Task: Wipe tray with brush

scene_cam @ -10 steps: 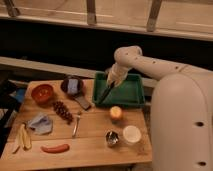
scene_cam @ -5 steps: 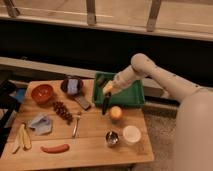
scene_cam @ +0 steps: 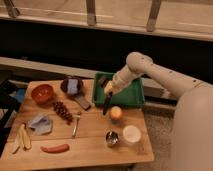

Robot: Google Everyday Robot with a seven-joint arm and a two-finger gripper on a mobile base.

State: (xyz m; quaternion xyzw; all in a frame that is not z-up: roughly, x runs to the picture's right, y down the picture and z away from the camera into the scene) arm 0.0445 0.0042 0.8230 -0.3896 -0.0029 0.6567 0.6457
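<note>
The gripper (scene_cam: 108, 89) is closed on the upper end of the brush (scene_cam: 106, 102), holding it over the front left corner of the green tray (scene_cam: 131, 96), with the dark stick hanging down past the tray's front rim toward the wooden table (scene_cam: 90, 142). Just beside the brush tip sits an orange fruit (scene_cam: 116, 113). Farther left lie a silver fork (scene_cam: 76, 125), a bunch of dark grapes (scene_cam: 62, 110) and a red bowl (scene_cam: 42, 93).

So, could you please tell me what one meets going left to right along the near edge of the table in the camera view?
Banana → sausage → metal cup → white cup. The pincer sits farther back, over the green tray, holding the brush.
</note>
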